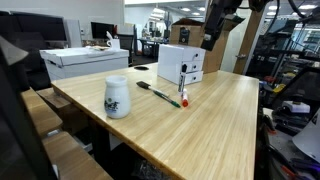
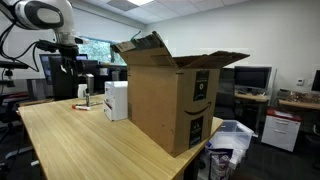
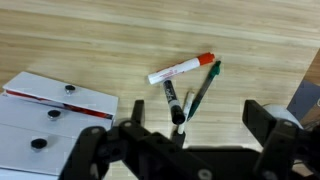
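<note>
With the fingers (image 3: 262, 125) spread and empty above three markers (image 3: 182, 68) bunched close on the table (image 3: 100, 40), a careless descent could pinch two together or roll them toward the box (image 3: 50, 120).

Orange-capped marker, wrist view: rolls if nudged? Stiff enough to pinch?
The orange-capped marker probably rolls: it looks like a round barrel lying flat on the smooth wooden table. It is likely stiff and light, with a slim, plastic-looking body. A push may carry it into the black marker and green pen close by.
</note>
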`<move>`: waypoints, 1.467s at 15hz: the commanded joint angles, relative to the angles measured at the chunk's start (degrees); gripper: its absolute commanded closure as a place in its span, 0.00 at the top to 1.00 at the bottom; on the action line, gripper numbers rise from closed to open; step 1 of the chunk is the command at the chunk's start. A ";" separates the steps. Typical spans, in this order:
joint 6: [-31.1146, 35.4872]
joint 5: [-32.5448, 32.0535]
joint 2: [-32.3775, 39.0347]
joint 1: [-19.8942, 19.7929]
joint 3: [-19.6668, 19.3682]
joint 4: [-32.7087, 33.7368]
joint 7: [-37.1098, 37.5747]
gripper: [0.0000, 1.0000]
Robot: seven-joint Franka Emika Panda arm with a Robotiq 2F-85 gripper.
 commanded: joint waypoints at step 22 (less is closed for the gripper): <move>5.15 -6.13 19.63 -0.16 1.27 10.07 -8.01 1.00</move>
